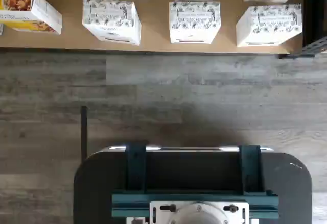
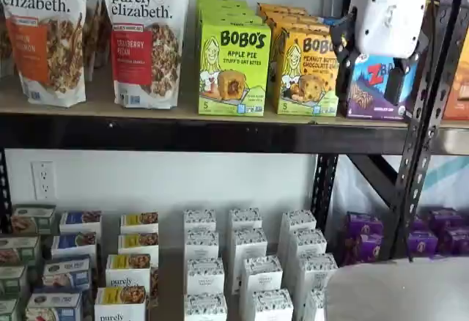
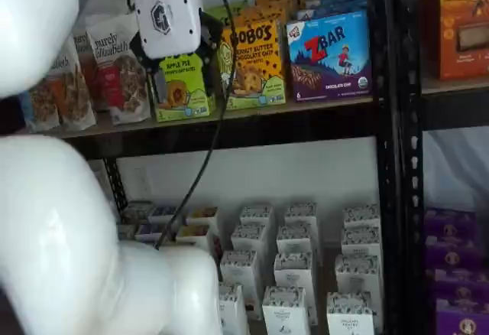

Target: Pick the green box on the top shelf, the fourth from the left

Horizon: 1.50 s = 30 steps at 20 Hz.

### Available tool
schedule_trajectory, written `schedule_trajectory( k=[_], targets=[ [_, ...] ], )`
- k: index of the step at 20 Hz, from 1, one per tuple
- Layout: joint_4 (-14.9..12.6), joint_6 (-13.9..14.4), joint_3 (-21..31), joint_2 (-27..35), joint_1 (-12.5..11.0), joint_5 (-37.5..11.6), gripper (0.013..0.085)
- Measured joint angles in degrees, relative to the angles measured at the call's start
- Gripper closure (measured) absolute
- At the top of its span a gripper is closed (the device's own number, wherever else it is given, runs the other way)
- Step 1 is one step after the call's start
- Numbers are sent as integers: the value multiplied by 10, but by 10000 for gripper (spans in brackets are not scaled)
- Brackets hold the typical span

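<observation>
The green box [image 2: 233,68] is a lime Bobo's Apple Pie carton standing upright at the front of the top shelf [image 2: 183,134], with more green cartons behind it. In a shelf view the gripper [image 2: 370,79] hangs to its right, in front of the blue ZBar box, away from the shelf. A gap shows between its black fingers [image 2: 341,46], and nothing is held. In a shelf view the gripper [image 3: 183,75] covers the upper part of the green box [image 3: 187,96]. The wrist view does not show the green box.
A yellow-orange Bobo's box [image 2: 306,72] stands right beside the green box, then the ZBar box [image 2: 370,97]. Purely Elizabeth bags [image 2: 146,39] stand on its left. A black upright [image 2: 425,116] is at the right. Small white boxes [image 2: 245,262] fill the lower level. The wrist view shows a dark mount [image 1: 194,183].
</observation>
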Motion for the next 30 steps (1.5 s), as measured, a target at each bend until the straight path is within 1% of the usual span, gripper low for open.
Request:
schedule_trajectory(
  k=[1, 2, 3, 7, 9, 11, 14, 16, 18, 19, 20, 24, 30],
  targets=[
    [8, -4, 2, -2, -7, -3, 130],
    [25, -13, 6, -6, -24, -9, 130],
    [33, -17, 8, -9, -30, -13, 130],
    [35, -14, 10, -9, -27, -15, 130],
    [27, -7, 16, -15, -16, -26, 130],
    [30, -1, 22, -21, -11, -39, 130],
    [20, 15, 24, -22, 10, -51, 130],
    [19, 22, 25, -20, 17, -60, 130],
    [28, 24, 28, -18, 18, -76, 130],
    [40, 22, 29, -17, 12, -81, 130],
    [46, 22, 29, -14, 11, -87, 130],
    [23, 41, 29, -7, 40, -113, 130],
    [-2, 61, 32, 2, 68, -175, 130]
  ],
)
